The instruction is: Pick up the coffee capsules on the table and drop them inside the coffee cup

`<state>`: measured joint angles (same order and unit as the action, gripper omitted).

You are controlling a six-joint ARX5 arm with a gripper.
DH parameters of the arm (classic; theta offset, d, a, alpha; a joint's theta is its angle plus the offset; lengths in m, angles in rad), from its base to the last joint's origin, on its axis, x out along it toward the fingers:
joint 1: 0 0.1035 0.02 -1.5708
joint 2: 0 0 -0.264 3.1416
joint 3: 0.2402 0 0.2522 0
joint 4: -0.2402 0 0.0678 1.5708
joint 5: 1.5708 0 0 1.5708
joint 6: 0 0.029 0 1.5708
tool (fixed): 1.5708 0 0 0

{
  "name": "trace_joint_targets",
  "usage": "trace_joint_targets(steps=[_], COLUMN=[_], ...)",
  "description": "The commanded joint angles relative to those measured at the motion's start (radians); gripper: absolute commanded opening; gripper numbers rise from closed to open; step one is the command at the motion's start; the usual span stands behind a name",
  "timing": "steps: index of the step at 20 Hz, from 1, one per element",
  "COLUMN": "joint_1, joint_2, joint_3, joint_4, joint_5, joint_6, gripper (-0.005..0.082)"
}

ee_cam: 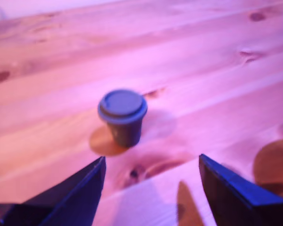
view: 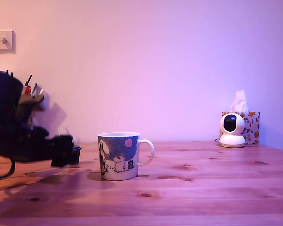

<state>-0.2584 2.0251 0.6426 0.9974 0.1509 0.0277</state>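
Dark tapered capsule, seemingly upright, knotty planks.

You had one coffee capsule in plain sight, dark and upright on the one table; one coffee cup stood mid-table, and far off at the exterior view's right sat one small white camera and one tissue box

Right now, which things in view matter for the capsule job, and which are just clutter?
Job:
dark capsule, standing ahead of the open tool
coffee cup
table

Clutter:
pen holder
white camera
tissue box
wall switch
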Motion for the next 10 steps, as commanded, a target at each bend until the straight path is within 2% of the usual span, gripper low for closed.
trace_joint_targets(steps=[1, 10], joint_1=[0.010, 0.033], joint_2=[0.048, 0.134], joint_3=[0.028, 0.148], joint_4=[0.018, 0.019], joint_5=[-0.002, -0.002], joint_6=[-0.002, -0.005], gripper=[0.0574, 0.0573])
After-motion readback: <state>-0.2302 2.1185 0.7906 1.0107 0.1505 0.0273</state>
